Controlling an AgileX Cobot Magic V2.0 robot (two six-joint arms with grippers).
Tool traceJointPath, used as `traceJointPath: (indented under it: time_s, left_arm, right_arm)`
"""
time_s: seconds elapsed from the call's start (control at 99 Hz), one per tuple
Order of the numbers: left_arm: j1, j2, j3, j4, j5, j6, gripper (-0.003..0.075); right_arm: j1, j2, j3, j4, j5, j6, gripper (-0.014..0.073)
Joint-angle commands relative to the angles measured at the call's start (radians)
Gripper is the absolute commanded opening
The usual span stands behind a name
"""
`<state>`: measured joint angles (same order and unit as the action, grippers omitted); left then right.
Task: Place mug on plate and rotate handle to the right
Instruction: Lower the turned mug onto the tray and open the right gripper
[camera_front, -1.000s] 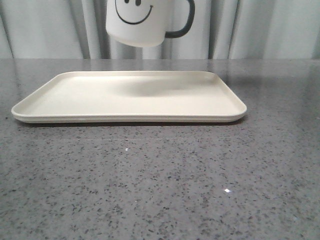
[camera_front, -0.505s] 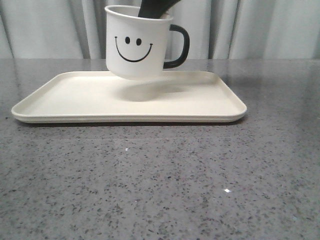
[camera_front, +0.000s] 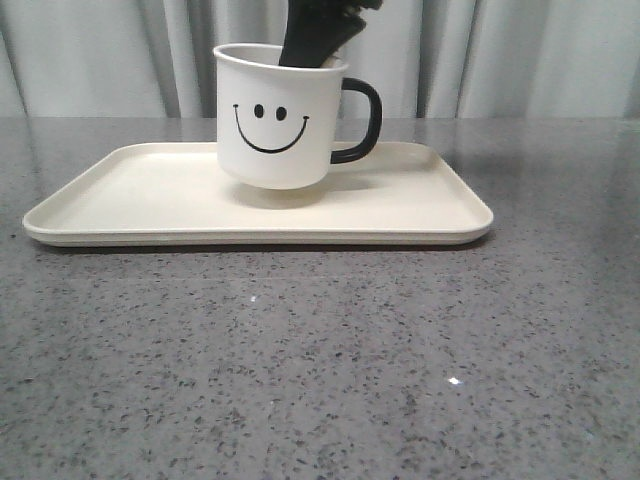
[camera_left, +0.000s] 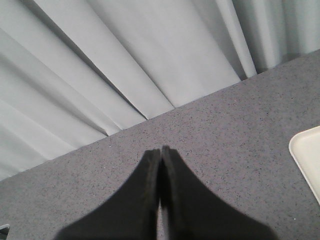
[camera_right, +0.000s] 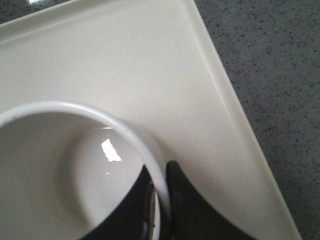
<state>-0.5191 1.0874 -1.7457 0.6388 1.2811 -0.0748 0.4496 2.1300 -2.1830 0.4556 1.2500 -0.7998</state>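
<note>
The white mug (camera_front: 275, 120) with the black smiley face is low over the middle of the cream plate (camera_front: 130, 200), slightly tilted; I cannot tell whether its base touches. Its black handle (camera_front: 367, 120) points right in the front view. My right gripper (camera_front: 315, 45) reaches down from above and is shut on the mug's rim, one finger inside and one outside, as the right wrist view shows: gripper (camera_right: 161, 172), mug (camera_right: 60, 165), plate (camera_right: 150, 65). My left gripper (camera_left: 160, 151) is shut on nothing, over bare table off the plate's corner (camera_left: 307, 155).
The speckled grey tabletop (camera_front: 320, 370) runs wide in front of the plate and to both sides. Pale curtains (camera_front: 520, 60) hang along the table's far edge.
The mug has come down from high above the plate to just at its surface, held by my right gripper the whole way. Its handle stays to the right.
</note>
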Motion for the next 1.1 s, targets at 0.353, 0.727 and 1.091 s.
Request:
traceJointPath:
  time_s: [0.353,0.727,1.091]
  left_arm:
    - [-0.006,-0.012,-0.020,0.028,-0.019,-0.011,-0.0020]
    - [-0.006,-0.012,-0.020,0.028,-0.019,-0.011,-0.0020]
    - [-0.006,-0.012,-0.020,0.028,-0.019,-0.011,-0.0020]
  right_arm:
    - [-0.002,-0.061,0.009,0.031,0.086,-0.006,-0.0064]
    - [-0.002,-0.061,0.009,0.032,0.086,-0.006,-0.0064]
    - [-0.002,-0.061,0.009,0.031,0.086,-0.006,-0.0064]
